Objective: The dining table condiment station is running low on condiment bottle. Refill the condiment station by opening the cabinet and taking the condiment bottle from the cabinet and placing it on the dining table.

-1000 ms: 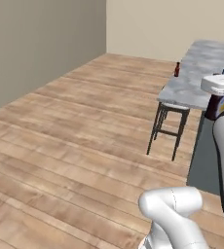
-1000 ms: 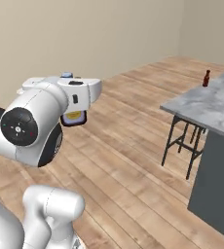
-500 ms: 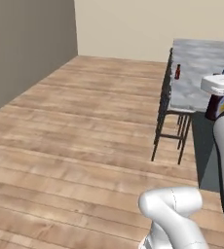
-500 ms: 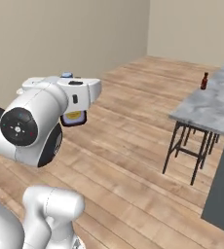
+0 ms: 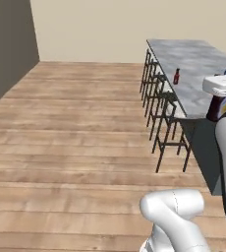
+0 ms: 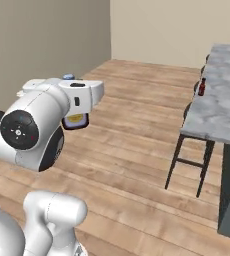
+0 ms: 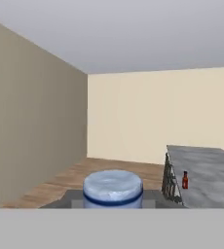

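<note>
step: carrying to table | fingers (image 5: 218, 114): closed on condiment bottle (image 5: 218, 107), held aloft | dining table (image 5: 196, 61): ahead, red-brown bottle (image 5: 176, 76) on it | next: drive closer, lower bottle onto marble

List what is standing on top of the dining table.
On the dining table one slim red-brown bottle stands near the stool-side edge. The arm hides part of the near end. The condiment bottle sits in the gripper.

A slim red-brown bottle with a black cap (image 5: 176, 76) stands upright on a marble top, a row of dark-legged stools (image 5: 160, 104) lines that top's left side, and a wood plank floor (image 5: 75, 128) runs to beige walls (image 7: 128, 116).
</note>
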{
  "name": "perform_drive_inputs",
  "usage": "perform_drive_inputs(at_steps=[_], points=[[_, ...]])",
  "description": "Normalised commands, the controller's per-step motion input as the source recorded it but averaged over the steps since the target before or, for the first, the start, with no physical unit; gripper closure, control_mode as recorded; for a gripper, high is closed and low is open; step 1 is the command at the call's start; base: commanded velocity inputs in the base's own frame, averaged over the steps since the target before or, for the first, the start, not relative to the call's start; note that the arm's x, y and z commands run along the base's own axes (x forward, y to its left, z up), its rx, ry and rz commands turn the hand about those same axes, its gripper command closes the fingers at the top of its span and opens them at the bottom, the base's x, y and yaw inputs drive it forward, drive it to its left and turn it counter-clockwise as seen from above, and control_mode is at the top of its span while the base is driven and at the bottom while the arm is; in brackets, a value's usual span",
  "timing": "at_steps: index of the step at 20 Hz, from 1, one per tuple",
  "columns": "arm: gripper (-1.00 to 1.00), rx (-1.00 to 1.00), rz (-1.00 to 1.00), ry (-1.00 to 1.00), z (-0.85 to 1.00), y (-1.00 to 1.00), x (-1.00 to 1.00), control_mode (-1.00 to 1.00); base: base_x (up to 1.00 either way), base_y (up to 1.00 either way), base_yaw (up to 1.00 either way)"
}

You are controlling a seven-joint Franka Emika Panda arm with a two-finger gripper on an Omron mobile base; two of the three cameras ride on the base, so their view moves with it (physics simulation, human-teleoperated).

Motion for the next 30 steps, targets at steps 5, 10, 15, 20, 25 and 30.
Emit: perform_drive_inputs(at_steps=[5, 10, 15, 20, 25, 30], points=[[1.0, 0.0, 0.0, 0.0, 0.0, 0.0, 0.0, 1.0, 1.0, 1.0, -0.46], [1.0, 0.0, 0.0, 0.0, 0.0, 0.0, 0.0, 1.0, 1.0, 1.0, -0.47], [1.0, 0.0, 0.0, 0.0, 0.0, 0.0, 0.0, 1.0, 0.89, 0.9, -0.47], [1.0, 0.0, 0.0, 0.0, 0.0, 0.0, 0.0, 1.0, 0.8, 0.78, -0.49], [1.0, 0.0, 0.0, 0.0, 0.0, 0.0, 0.0, 1.0, 0.81, 0.64, -0.52], [1.0, 0.0, 0.0, 0.0, 0.0, 0.0, 0.0, 1.0, 0.88, 0.69, -0.55]])
